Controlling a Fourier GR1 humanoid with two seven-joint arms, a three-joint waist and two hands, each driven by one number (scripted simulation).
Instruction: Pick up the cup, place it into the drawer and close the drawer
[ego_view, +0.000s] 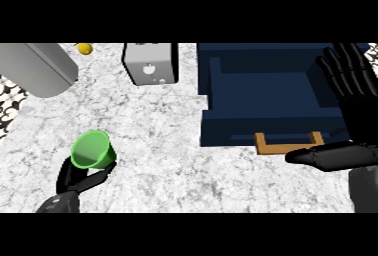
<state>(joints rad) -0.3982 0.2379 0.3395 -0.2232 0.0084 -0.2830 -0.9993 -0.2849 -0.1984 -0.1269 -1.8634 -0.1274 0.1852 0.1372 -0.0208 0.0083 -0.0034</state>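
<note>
A green cup (92, 149) sits tilted at the lower left of the marble counter (162, 150), its open mouth facing up toward me. My left hand (77, 181) comes in from below, and its fingers and thumb curl round the cup's lower part, hiding the base. A navy drawer (258, 95) stands open at the upper right, with a wooden handle (289, 145) on its front. My right hand (353, 100) stands open at the right edge beside the drawer, fingers up and thumb (325, 155) stretched left near the handle.
A grey box (150, 62) stands at the back centre of the counter. A large grey cylinder (40, 67) lies at the back left, with a small yellow object (85, 48) beside it. The counter's left edge (13, 117) borders a checkered floor.
</note>
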